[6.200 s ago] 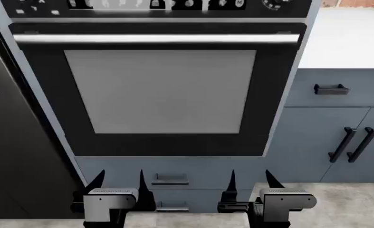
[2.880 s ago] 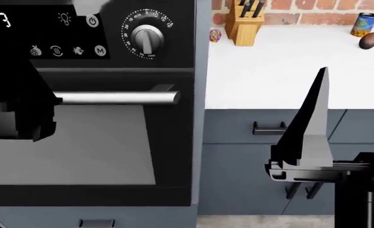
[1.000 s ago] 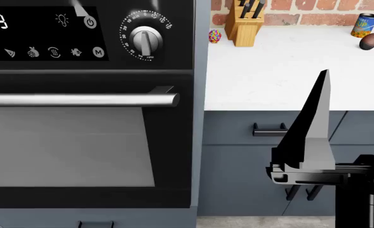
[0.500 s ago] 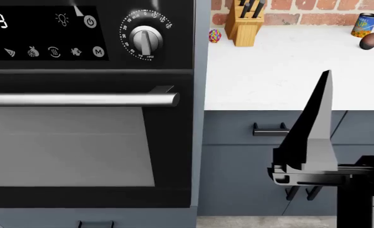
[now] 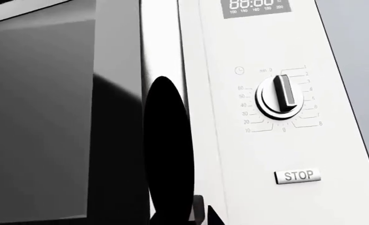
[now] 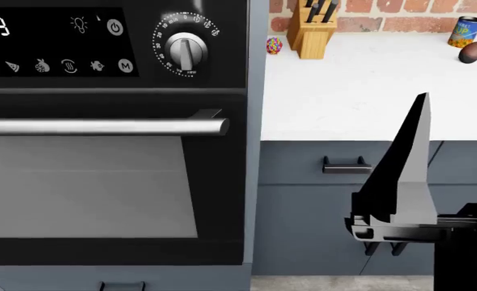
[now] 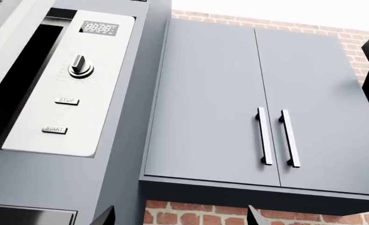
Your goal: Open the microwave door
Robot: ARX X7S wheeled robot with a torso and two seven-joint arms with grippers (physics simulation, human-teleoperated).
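The microwave sits high in a dark column, above the oven, left of a grey wall cupboard with two bar handles. In the right wrist view its silver panel carries a display, a dial, and STOP and START buttons; the dark door lies just beside the panel, and whether it is shut or ajar cannot be told. The left wrist camera is close up to the microwave: the dial and STOP button fill one side and the glossy door the other, with one black fingertip of the left hand over the seam between door and panel. Only that finger shows clearly, so the left hand's spread cannot be told. The right hand is spread wide, its two tips well apart at the frame's edge. In the head view one of its fingers stands upright before the lower cabinets, beside the oven, below the white bench with a knife block and a can.
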